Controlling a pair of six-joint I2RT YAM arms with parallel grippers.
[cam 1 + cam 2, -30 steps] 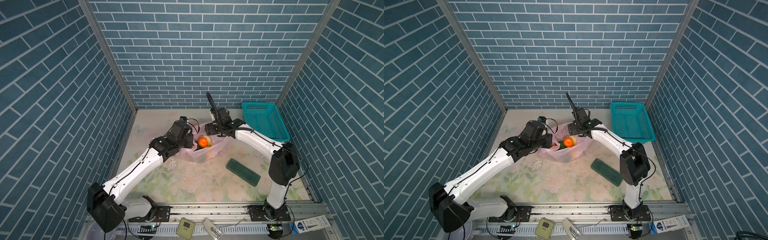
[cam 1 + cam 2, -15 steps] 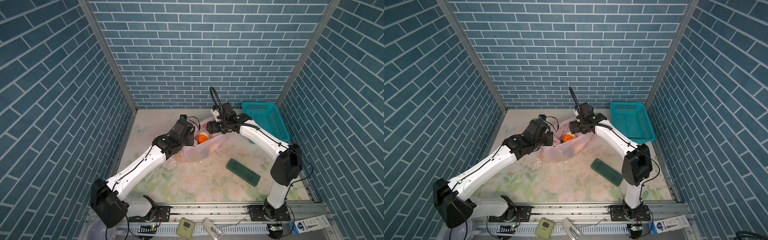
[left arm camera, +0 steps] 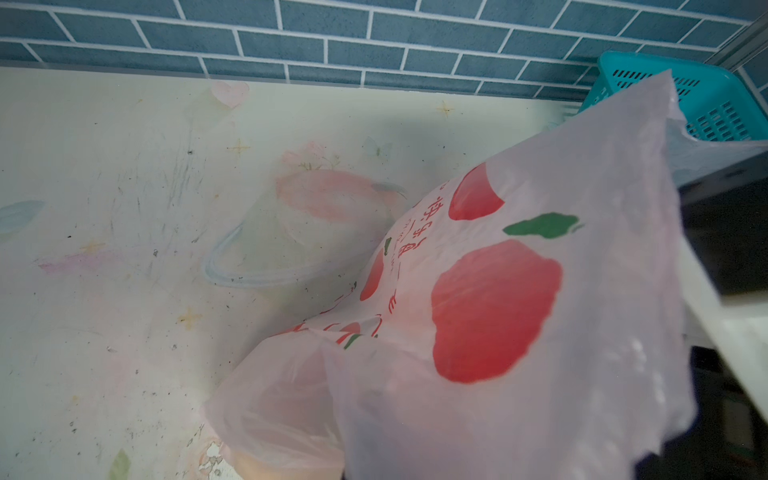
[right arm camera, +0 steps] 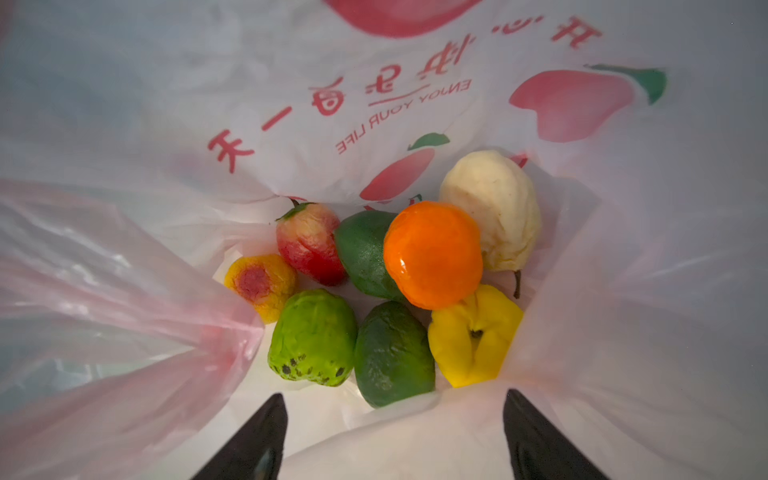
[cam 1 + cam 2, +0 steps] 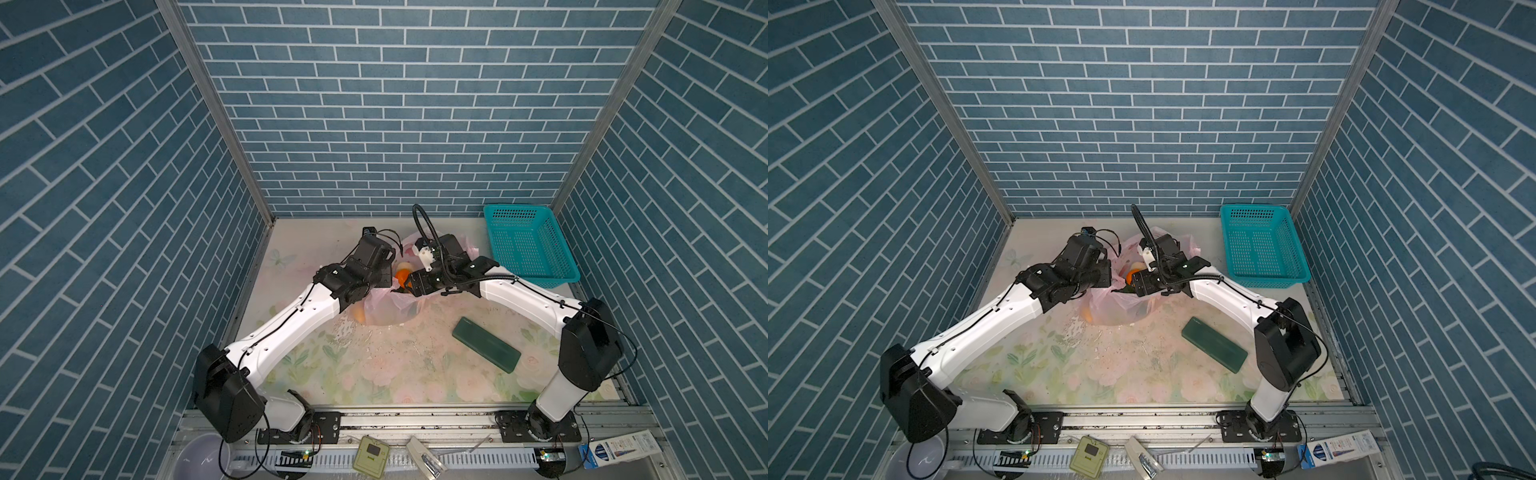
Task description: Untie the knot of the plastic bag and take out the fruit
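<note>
The left claw (image 5: 390, 270) is pinched shut on plastic bag (image 3: 582, 332) rim; right claw (image 4: 394, 395) spread wide, empty — open room above 8 fruit (image 4: 432, 253). Print, mirrored: "ENJOY YOUR LIFE".

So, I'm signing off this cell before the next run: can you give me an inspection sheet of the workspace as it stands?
Surface: floral table, scuffed, with specks near the bag.
Job's things: plastic bag stands open mid-table; no knot seen; fruit all inside, eight pieces visible, the orange one on top.
Clutter: dark green block lies flat at front right; teal basket at back right, no fruit in it.
Grippers: left gripper shut, seemingly on the bag's rim; right gripper open inside the bag's mouth, above the fruit.
Cables: black hose arches over the right wrist; nothing seen snagged.
Surroundings: blue brick-pattern walls; small devices along the front rail.
</note>
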